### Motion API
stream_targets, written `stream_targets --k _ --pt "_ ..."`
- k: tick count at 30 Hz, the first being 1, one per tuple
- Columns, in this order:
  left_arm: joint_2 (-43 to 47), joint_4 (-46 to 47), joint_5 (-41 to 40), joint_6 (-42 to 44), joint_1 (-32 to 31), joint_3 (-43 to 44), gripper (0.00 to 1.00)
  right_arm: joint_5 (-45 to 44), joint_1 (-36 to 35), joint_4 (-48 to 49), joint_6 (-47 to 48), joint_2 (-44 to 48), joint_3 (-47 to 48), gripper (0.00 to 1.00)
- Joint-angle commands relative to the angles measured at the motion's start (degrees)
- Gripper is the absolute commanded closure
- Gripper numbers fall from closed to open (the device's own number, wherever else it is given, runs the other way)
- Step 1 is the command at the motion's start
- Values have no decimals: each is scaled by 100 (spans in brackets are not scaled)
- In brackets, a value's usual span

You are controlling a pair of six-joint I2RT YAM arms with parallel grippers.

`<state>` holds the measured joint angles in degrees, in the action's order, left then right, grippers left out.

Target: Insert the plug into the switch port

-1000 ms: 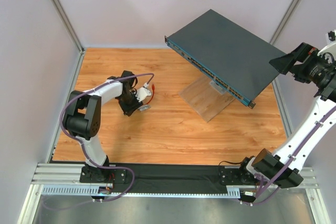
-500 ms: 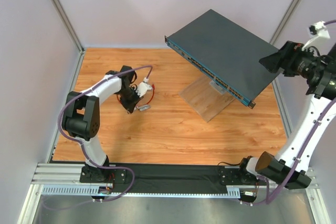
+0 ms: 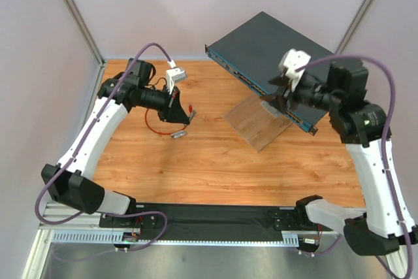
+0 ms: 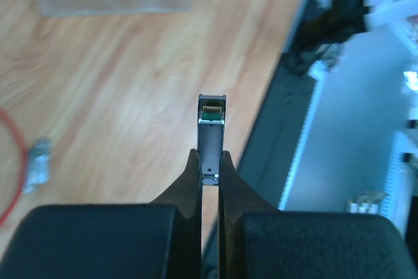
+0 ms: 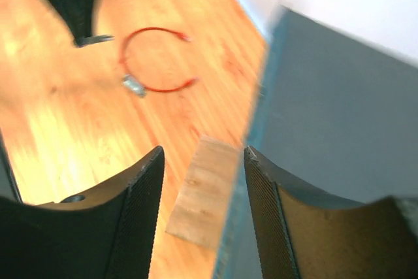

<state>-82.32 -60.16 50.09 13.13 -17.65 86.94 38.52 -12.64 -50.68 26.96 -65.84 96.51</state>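
My left gripper is shut on a small grey metallic stub that sticks out past its fingertips; it hangs above the wooden table. The red cable lies in a loop on the table, free of both grippers. Its red plug lies just beside the left gripper, and shows as the near end of the loop in the right wrist view. The dark switch stands tilted on a stand, its row of ports along the front face. My right gripper is open and empty over that front edge.
A second grey stub lies on the table near the cable. The clear and wooden stand props up the switch. Grey walls close in the left, back and right. A black strip runs along the near edge.
The left gripper shut on the grey stub and rose from the table. The right arm swung in from the far right to the switch's front edge, its jaws narrowing.
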Motion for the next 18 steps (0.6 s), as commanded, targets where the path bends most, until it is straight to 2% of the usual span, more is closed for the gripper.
stream_targets --k 1,2,3,6,9,18 --pt "331 258 1274 -846 -256 -282 100 -380 -1211 673 1371 449 -535 48" --pt "392 251 1328 -847 -404 -291 100 -485 -1527 621 2017 502 -624 48" --pt "453 216 1381 -777 -476 -291 100 -660 -2061 464 2285 511 -790 48" --pt "542 -4 1530 -601 -739 -414 100 -889 -2854 252 3313 502 -1098 48" --pt "595 -170 1557 -469 -1012 -519 100 -943 -3313 242 3954 476 -1336 48" --pt "472 -453 1636 -258 -1460 -511 100 -1022 -4043 277 4474 107 -1626 49"
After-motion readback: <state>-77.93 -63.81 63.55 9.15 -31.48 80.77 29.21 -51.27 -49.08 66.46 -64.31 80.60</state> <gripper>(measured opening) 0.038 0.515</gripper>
